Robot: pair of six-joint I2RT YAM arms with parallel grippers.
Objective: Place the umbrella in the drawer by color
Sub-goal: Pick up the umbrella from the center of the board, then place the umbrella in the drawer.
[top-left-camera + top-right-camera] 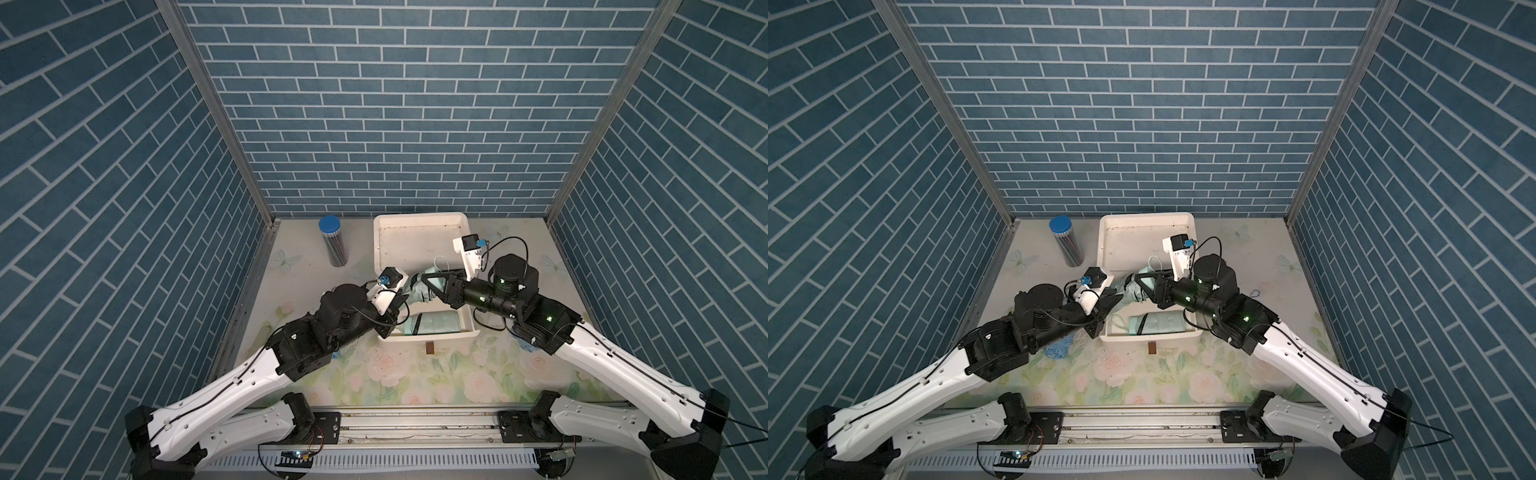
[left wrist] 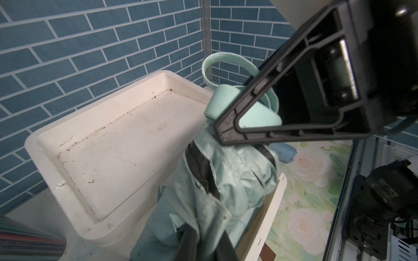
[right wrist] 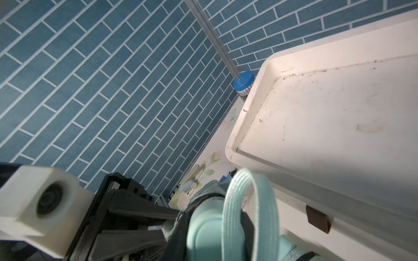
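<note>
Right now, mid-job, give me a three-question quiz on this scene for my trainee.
1. True or false: the open drawer is empty.
2. The lid of the tall jar is: A red, B blue, C white?
3. Which gripper sits at the handle of the raised mint umbrella?
Key: 1 false, a folded mint umbrella lies in it; 2 B; 3 the right gripper.

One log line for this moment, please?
mint umbrella: above open drawer | right gripper: on its handle | left gripper: at canopy
</note>
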